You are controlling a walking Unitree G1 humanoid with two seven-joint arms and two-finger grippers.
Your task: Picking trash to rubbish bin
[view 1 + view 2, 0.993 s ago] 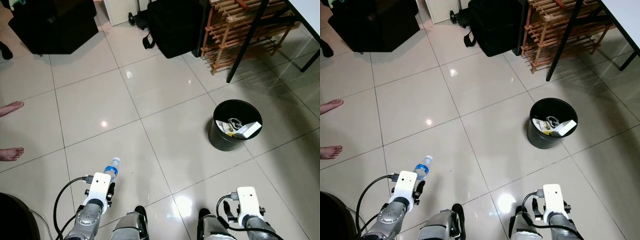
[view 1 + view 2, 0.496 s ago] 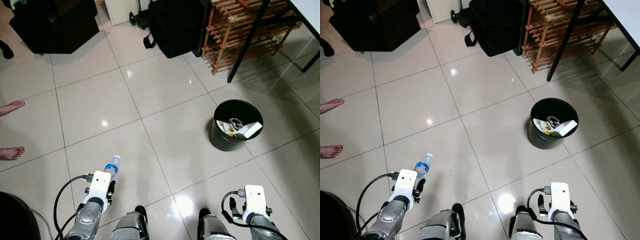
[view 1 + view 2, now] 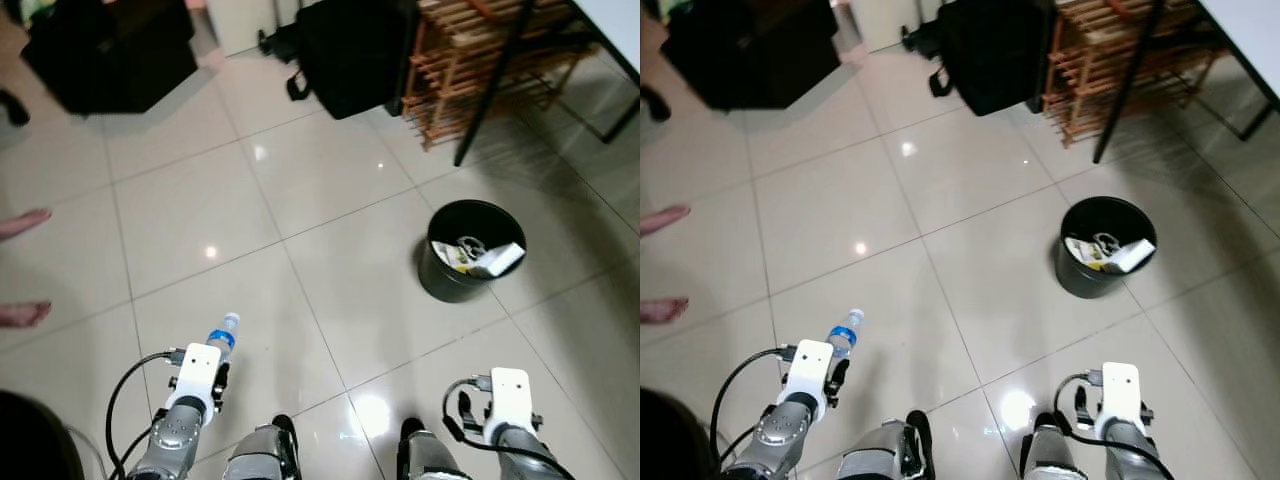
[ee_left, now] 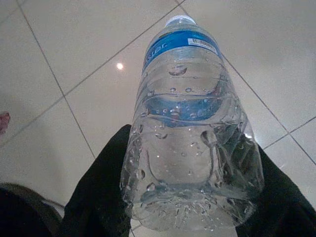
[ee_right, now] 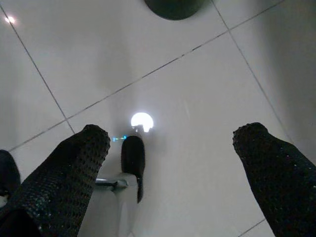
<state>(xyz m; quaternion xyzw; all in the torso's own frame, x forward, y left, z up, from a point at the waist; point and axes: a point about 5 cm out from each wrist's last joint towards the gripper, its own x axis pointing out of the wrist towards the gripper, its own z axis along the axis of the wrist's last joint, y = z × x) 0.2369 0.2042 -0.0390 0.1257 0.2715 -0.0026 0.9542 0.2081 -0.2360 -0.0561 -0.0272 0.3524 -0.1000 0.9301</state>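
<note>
The left gripper (image 4: 190,197) pinches the lower body of a clear plastic bottle (image 4: 190,123), its cap pointing away beyond the fingers. It looks light, thin-walled and wet, so likely slippery and crushable. The right gripper (image 5: 170,163) hangs spread, empty. The rubbish bin (image 3: 470,250) stands well apart.

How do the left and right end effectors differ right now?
Left end effector is shut on a clear water bottle with a blue label; right end effector is open and holds nothing.
Left looks along the bottle at bare tile; right looks down at tile with the black rubbish bin ahead of it.
Both have black fingers and hang low over the tiled floor.
</note>
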